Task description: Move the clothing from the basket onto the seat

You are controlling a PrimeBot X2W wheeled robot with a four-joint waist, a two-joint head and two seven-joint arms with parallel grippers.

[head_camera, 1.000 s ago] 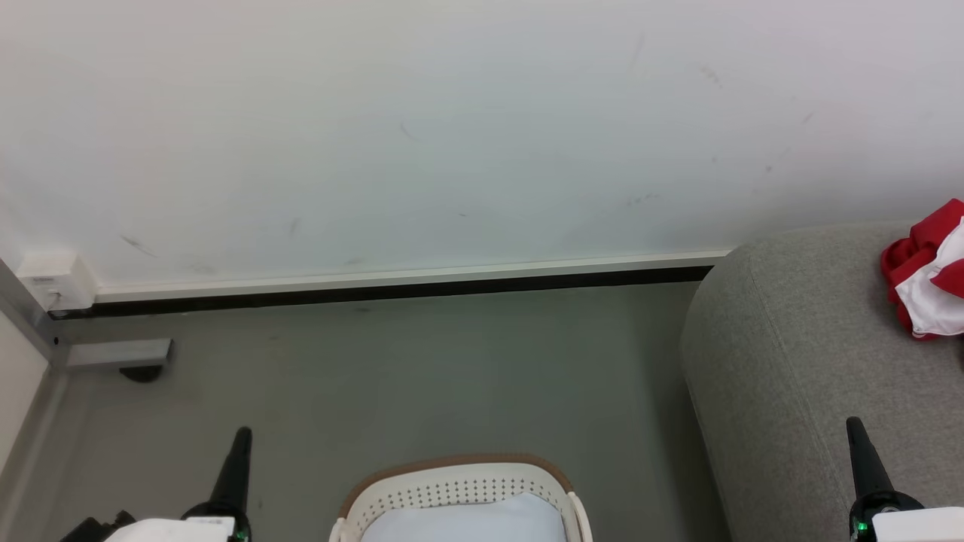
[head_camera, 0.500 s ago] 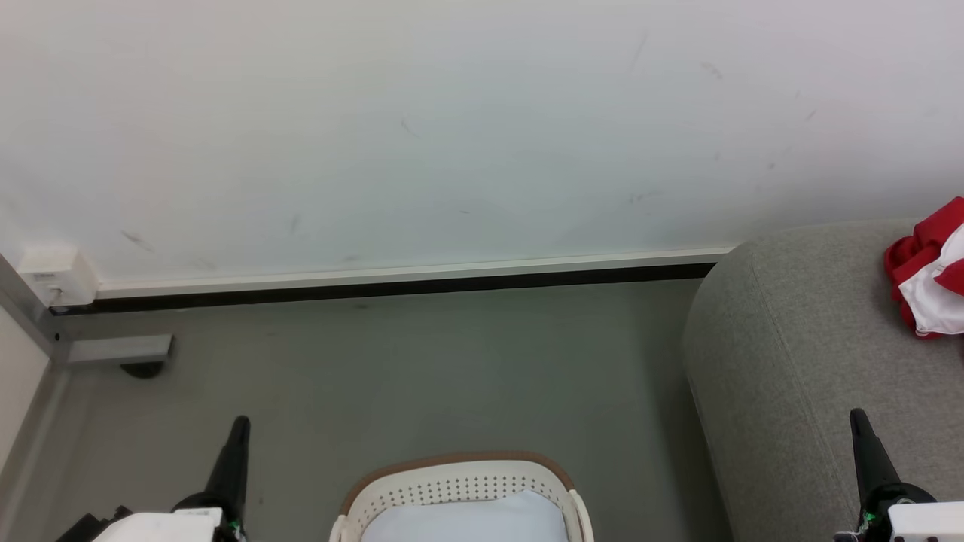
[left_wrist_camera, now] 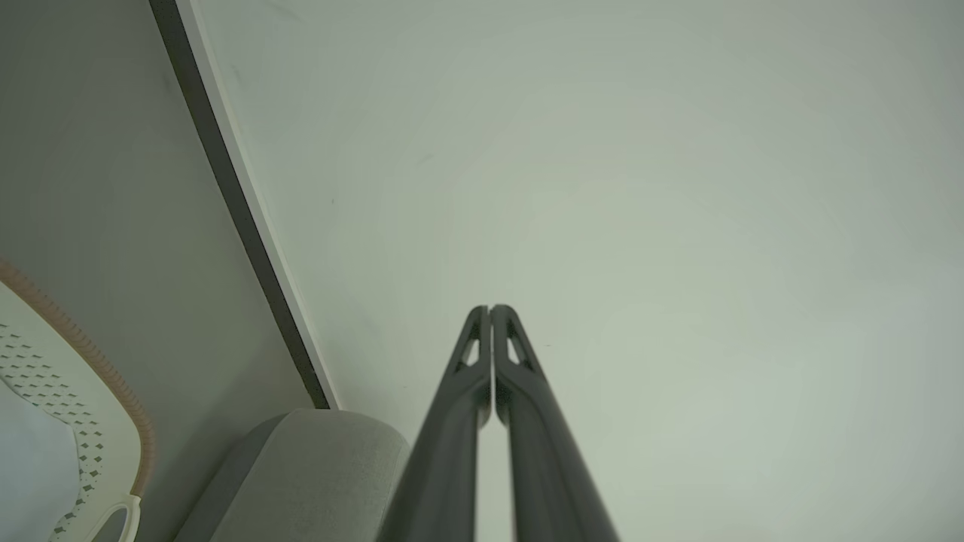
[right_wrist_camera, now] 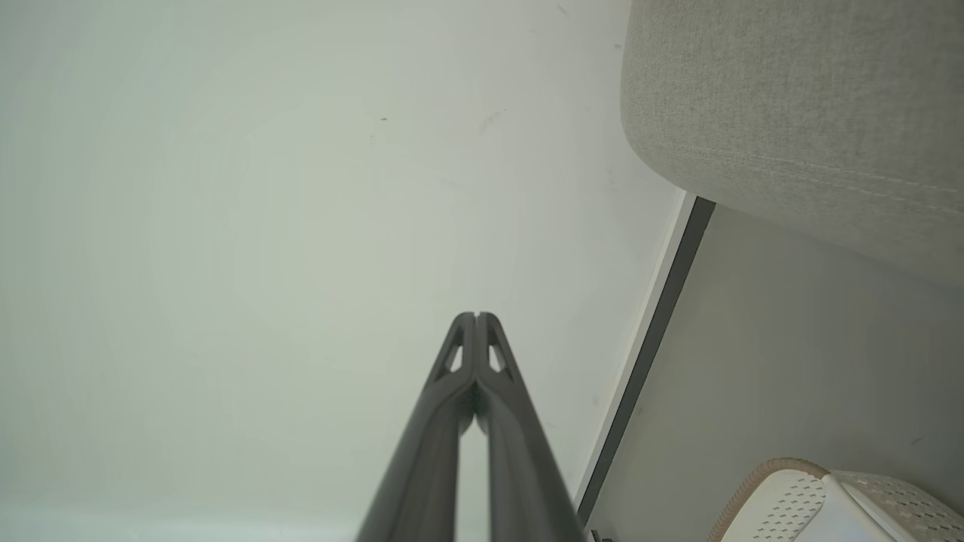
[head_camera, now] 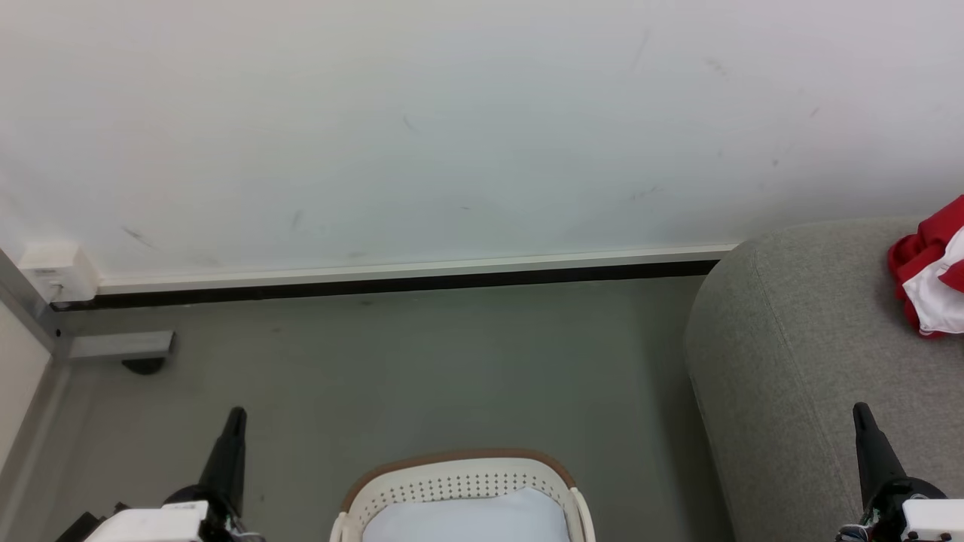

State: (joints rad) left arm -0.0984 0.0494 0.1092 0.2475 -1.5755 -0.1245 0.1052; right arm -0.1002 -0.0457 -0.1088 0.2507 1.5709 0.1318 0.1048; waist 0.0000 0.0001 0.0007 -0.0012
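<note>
Red and white clothing (head_camera: 934, 278) lies crumpled on the grey seat (head_camera: 798, 361) at the right edge of the head view. The white basket (head_camera: 459, 489) with its tan rim sits at the bottom middle, showing pale lining inside. My left gripper (head_camera: 236, 415) stands shut at the lower left, left of the basket, holding nothing. Over the seat's near part my right gripper (head_camera: 860, 411) is shut and empty too. Both wrist views show fingertips pressed together, left gripper (left_wrist_camera: 489, 309) and right gripper (right_wrist_camera: 476, 316), pointing at the wall. The basket (left_wrist_camera: 75, 391) and seat (left_wrist_camera: 316, 467) edge the left wrist view.
A white wall (head_camera: 452, 128) with a dark baseboard (head_camera: 392, 284) runs across ahead. Grey-green floor (head_camera: 422, 376) lies between wall and basket. A metal frame foot (head_camera: 120, 348) and a white box (head_camera: 53, 272) sit at the far left.
The camera view has shifted slightly. Both grippers stand a little higher in the picture than a second ago, and both stay shut and empty. The clothing on the seat has not moved.
</note>
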